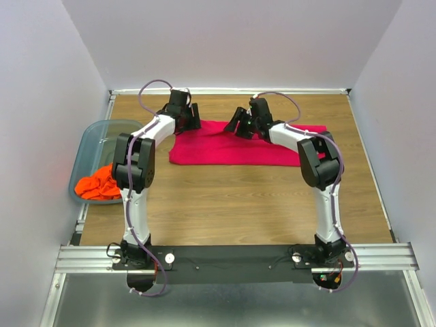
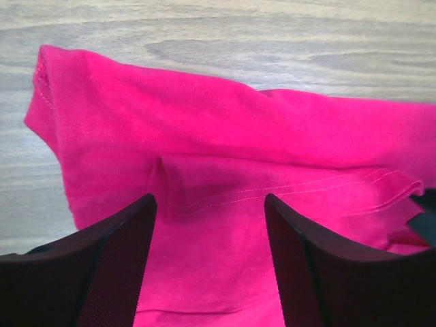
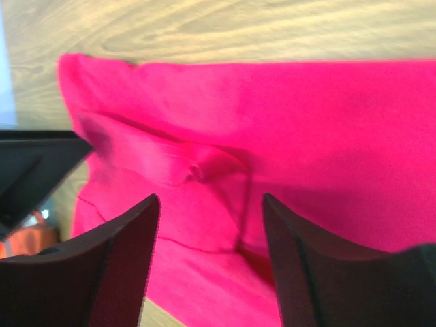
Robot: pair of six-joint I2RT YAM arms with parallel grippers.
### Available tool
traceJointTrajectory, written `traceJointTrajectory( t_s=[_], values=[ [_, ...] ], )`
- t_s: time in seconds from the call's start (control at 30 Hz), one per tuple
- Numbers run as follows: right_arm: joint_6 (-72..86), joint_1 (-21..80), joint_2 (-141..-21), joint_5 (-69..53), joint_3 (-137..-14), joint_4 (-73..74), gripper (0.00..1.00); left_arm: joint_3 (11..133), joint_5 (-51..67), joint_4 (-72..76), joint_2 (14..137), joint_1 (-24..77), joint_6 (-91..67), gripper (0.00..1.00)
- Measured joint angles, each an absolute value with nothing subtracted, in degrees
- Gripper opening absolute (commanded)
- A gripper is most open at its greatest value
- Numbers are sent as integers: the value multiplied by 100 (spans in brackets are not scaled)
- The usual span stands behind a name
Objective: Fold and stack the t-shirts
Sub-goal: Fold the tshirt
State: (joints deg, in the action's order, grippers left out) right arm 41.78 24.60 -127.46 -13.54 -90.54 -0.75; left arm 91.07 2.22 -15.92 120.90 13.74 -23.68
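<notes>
- Lying along the far part of the table (image 1: 238,204), the magenta-pink t-shirt (image 1: 231,148) is folded into a long band running left to right. It sits closer to the far edge than to the near one.
- The band's left end is roughly square. Its right end stretches toward the table's right edge and passes under the right arm.
- The left gripper (image 1: 189,114) is over the shirt's far left corner, pointing down at it.
- From the left wrist camera, that gripper (image 2: 210,204) has its jaws spread wide. Its two dark fingers (image 2: 116,266) stand well apart, with open pink cloth between them and nothing pinched.
- I cannot tell whether the fingertips touch the fabric or hang just above it.
- Beyond those fingers a stitched hem (image 2: 306,187) runs across a folded-over layer. Bare wood shows past the shirt's edge.
- The right gripper (image 1: 240,122) is over the shirt's far edge, about midway along the band and only a short way from the left gripper.
- From the right wrist camera, the right gripper (image 3: 211,201) is also wide open and holding nothing. Its fingers (image 3: 116,266) stand on either side of loose pink cloth.
- A small raised pucker (image 3: 197,170) in the cloth sits just beyond the gap between those fingers.
- The orange t-shirt (image 1: 99,184) is crumpled in a heap at the near end of the translucent blue-grey bin (image 1: 95,129).
- The bin stands at the table's left edge, so the two shirts are well apart.
</notes>
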Motion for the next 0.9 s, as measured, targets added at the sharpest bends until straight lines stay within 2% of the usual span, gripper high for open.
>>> traceJointTrajectory(
  t_s=[0.1,0.23,0.37,0.43,0.47,0.5,0.6,0.63,0.67,0.9],
  values=[
    [3955,2418,-12468,-1162,-8696,38,80,9024,222,-1577,11952,1356,-2383,76],
    [3627,2165,-11732,-893,-8112,287,80,8656,202,-1605,11325,1328,-2383,76],
    [3124,1601,-10654,-550,-7542,591,80,8012,82,-1494,10289,1321,-2373,62],
    [2908,1369,-10248,-399,-7393,716,78,7607,54,-1382,9795,1323,-2368,58],
    [2825,1332,-10136,-357,-7336,768,76,7496,56,-1356,9699,1323,-2373,51],
    [2735,1304,-9946,-316,-7216,808,74,7157,58,-1280,9489,1323,-2375,49],
    [2622,1343,-9614,-261,-6785,976,71,6552,93,-1177,9417,1323,-2362,45],
    [2604,1352,-9572,-252,-6615,1031,68,6399,102,-1170,9459,1323,-2364,39],
    [2604,1354,-9568,-248,-6458,1096,64,6202,117,-1186,9539,1323,-2364,38],
    [2585,904,-9751,-54,-6071,1433,60,5898,215,-1192,9959,1291,-2427,36]
  ],
)
